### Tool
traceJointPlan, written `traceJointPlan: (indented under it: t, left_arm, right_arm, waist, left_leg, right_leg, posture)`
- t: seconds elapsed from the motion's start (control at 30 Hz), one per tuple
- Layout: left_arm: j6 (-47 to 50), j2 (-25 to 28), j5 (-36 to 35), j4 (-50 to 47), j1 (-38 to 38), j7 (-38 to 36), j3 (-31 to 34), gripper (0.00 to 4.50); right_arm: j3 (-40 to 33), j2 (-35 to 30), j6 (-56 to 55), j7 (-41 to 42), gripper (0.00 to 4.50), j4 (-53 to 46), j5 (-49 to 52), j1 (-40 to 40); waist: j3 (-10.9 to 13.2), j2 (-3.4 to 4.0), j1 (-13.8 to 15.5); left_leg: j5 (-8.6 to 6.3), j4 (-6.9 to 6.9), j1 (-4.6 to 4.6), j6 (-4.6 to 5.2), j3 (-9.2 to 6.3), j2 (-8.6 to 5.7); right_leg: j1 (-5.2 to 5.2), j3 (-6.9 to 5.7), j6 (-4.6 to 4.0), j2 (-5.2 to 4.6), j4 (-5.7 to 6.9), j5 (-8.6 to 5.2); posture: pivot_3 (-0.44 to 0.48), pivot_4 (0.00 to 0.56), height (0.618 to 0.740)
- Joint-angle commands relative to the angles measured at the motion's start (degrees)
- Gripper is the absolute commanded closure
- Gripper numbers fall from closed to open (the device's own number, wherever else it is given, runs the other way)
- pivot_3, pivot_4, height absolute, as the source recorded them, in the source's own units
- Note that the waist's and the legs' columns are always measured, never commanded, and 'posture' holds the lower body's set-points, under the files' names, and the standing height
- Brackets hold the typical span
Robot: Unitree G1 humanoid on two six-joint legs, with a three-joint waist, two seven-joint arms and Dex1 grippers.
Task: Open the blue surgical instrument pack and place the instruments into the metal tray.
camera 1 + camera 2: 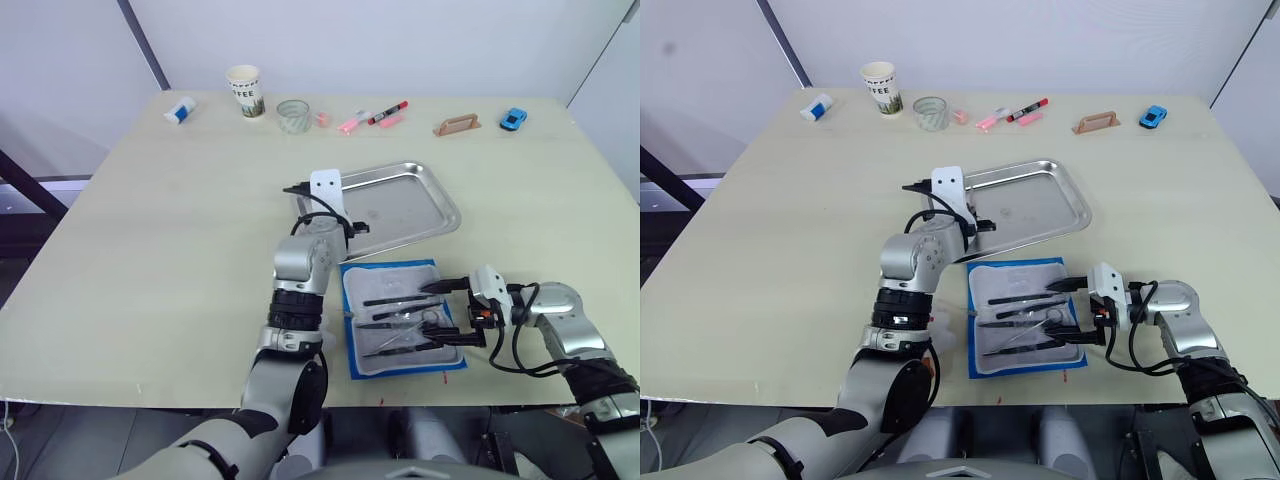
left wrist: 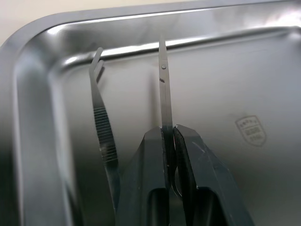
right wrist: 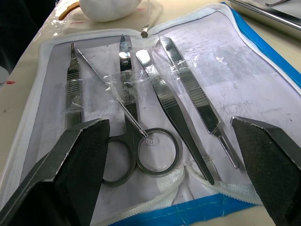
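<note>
Left gripper [image 2: 168, 141] pinches a thin instrument [image 2: 164, 89] over the metal tray [image 1: 432, 222], bent forceps [image 2: 103, 127] lying there beside it, while the right gripper [image 3: 174, 155] hangs wide open over the opened blue surgical instrument pack [image 1: 452, 357], scissors [image 3: 136, 141] and tweezers [image 3: 188, 92] still inside, cup [image 1: 244, 90] and markers [image 1: 375, 117] well behind.

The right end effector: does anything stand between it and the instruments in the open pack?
A clear plastic band does. The right end effector is open just above the instruments, which lie under the band in the open pack.
</note>
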Motion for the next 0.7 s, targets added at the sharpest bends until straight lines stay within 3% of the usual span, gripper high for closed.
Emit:
traceJointPlan:
  t: [0.03, 0.4, 0.5, 0.7]
  left_arm:
    - [1.35, -6.24, -1.33, -3.27, -0.42, 0.59, -0.88, 4.28]
    - [2.99, -6.37, -3.46, -2.6, 0.01, 2.18, 0.1, 4.28]
    - [3.42, -6.23, -3.77, -2.52, 0.12, 2.48, 0.2, 3.42]
    - [2.63, -5.03, -4.4, -3.46, 0.3, 1.07, -1.38, 0.29]
  right_arm:
    - [1.37, -0.58, 1.44, 0.17, 0.0, 1.27, -2.03, 1.32]
    - [1.43, -0.59, 1.55, 0.23, 0.0, 1.0, -1.97, 1.56]
    - [1.4, -0.58, 1.52, 0.23, 0.0, 1.02, -1.94, 1.6]
    - [1.46, -0.46, 1.53, 0.12, 0.0, 0.78, -1.93, 1.82]
  waist:
    - [0.0, 0.0, 0.0]
    - [0.0, -0.01, 0.0]
    - [0.0, 0.0, 0.01]
    - [0.0, 0.0, 0.01]
  left_leg:
    - [0.0, 0.0, 0.0, 0.0, 0.01, 0.0]
    - [0.0, 0.0, 0.0, -0.01, 0.0, 0.0]
    - [0.0, 0.0, 0.0, 0.0, 0.0, 0.0]
    - [0.0, -0.01, -0.01, -0.01, 0.0, 0.0]
  right_leg:
    - [0.0, 0.0, 0.0, 0.0, 0.0, 0.0]
    - [0.0, 0.0, 0.0, 0.0, -0.01, 0.0]
    - [0.0, 0.0, 0.0, 0.0, -0.02, 0.0]
    - [0.0, 0.0, 0.0, 0.0, -0.03, 0.0]
  posture:
    - [0.0, 0.15, 0.74]
    - [0.0, 0.15, 0.74]
    - [0.0, 0.15, 0.74]
    - [0.0, 0.15, 0.74]
